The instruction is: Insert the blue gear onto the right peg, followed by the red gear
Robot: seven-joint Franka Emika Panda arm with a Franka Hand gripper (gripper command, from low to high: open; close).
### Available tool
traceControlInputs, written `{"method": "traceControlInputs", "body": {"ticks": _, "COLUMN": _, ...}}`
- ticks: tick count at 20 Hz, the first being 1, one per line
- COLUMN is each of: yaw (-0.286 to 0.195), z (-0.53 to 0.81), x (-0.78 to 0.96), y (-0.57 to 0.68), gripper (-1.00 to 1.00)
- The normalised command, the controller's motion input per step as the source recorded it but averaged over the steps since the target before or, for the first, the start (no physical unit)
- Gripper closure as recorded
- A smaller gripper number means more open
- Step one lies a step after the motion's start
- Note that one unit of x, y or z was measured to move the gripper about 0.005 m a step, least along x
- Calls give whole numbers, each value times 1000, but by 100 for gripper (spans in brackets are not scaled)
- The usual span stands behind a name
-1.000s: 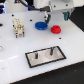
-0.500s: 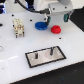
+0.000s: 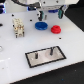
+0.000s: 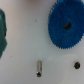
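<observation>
Exterior view — one blue gear point(image 3: 41, 25), one red gear point(image 3: 56, 28).

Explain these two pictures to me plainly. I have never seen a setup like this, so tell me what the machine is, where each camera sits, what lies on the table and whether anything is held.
The machine is a single robot arm with a gripper at its end, seen at the top of the exterior view, a camera placed off the arm. On the white table lie the blue gear and the smaller red gear, apart from each other. Nearer the camera sits a grey plate with two dark upright pins; the right peg is the target. A small pale block stands to the exterior view's left. The other picture comes from a camera on the wrist, looking down on the blue gear. Neither gear is held; whether the jaws are open is unclear.
</observation>
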Motion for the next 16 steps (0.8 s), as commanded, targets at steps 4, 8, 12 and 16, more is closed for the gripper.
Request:
{"method": "traceControlInputs", "body": {"ticks": 4, "yaw": 0, "z": -408, "x": -281, "y": -67, "gripper": -100}}
{"method": "traceControlInputs", "body": {"ticks": 8, "yaw": 0, "z": -404, "x": -302, "y": -69, "gripper": -100}}
{"method": "traceControlInputs", "body": {"ticks": 12, "yaw": 0, "z": 99, "x": -34, "y": -84, "gripper": -100}}
{"method": "traceControlInputs", "body": {"ticks": 16, "yaw": 0, "z": 3, "x": -250, "y": -404, "gripper": -100}}
